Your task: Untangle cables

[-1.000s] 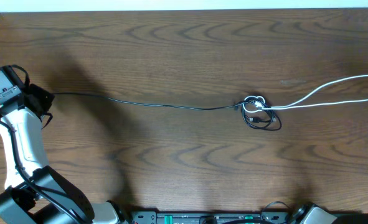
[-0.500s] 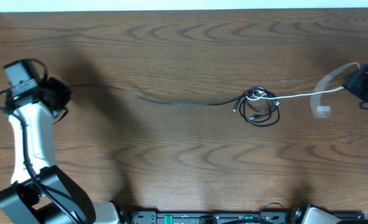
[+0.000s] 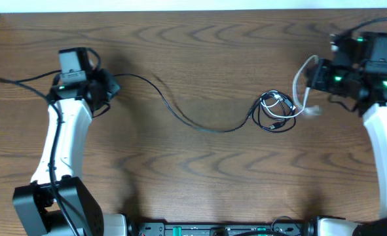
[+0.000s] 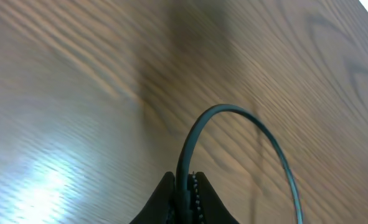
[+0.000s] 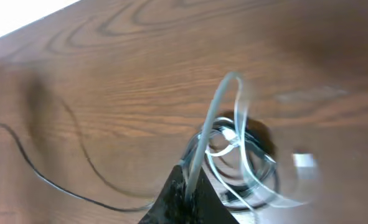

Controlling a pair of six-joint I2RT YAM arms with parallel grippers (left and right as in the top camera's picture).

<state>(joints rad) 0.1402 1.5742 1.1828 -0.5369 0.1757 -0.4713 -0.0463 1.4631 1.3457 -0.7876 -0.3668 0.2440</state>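
As we look down the left wrist view, the left hand (image 4: 187, 186) is pinched tight on the black cable (image 4: 233, 115), which arches up out of the fingers and bends over toward the wood. In the right wrist view it's the same story: the right hand (image 5: 187, 180) is clamped shut on the white cable (image 5: 218, 112), and that cord rises in a narrow hoop before dropping back. The picture is blurred there, so we can't make out its plug end.

From overhead, both cords lead into the tangle (image 3: 275, 113), a small nest of black and white loops lying flat on the tabletop (image 3: 200, 39). The black cable sags in a loose curve from the tangle out to the left hand, well away on that arm's side. The white one runs only a short way from the tangle up to the right hand, close by on the other side.

We'd say the hold makes sense: one cord per hand, one on either side of the tangle, so each can be drawn its own way and the loops worked free. They're wound together for now, so the job is not yet done.

Around the tangle the tabletop is dark wood with bold grain and nothing else on it. Beyond its far edge, a pale strip (image 3: 180, 5) is all we see of the room.
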